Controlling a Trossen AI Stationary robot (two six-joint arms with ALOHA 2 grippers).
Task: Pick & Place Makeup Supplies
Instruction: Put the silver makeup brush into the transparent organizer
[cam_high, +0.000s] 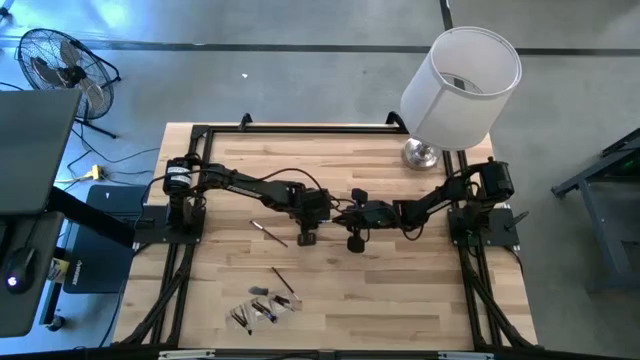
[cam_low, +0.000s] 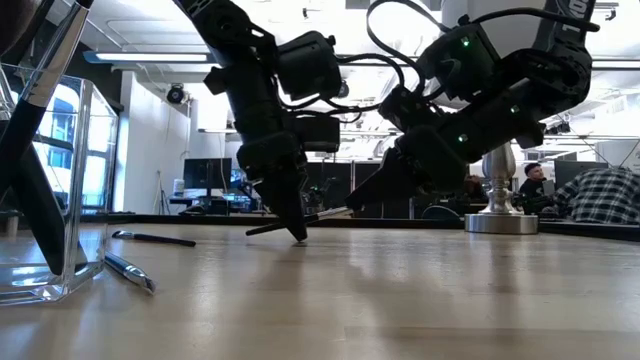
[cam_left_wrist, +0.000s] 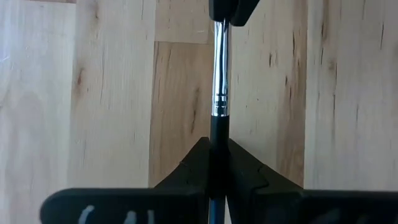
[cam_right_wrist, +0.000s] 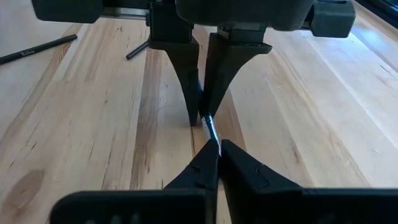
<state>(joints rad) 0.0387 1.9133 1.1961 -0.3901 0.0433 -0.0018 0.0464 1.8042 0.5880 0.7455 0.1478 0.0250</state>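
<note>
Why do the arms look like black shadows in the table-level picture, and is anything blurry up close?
Low view: bright room lights and windows behind leave both arms in silhouette; the clear holder at the near edge is soft. Left wrist view: the brush's silver ferrule catches glare, and the left gripper closest to the lens is blurred.

Even, bright overhead light falls on the wooden table (cam_high: 400, 290), and shadows under the arms are short and soft. In the low view the room behind is strongly backlit: ceiling strip lights and a bright window at the far left wash out, so both arms read as near-black silhouettes. The near tabletop there is blurred, and a clear plastic holder (cam_low: 60, 200) at the near left catches glare. In the left wrist view a brush's (cam_left_wrist: 219, 74) silver ferrule shows a sharp highlight.
</note>
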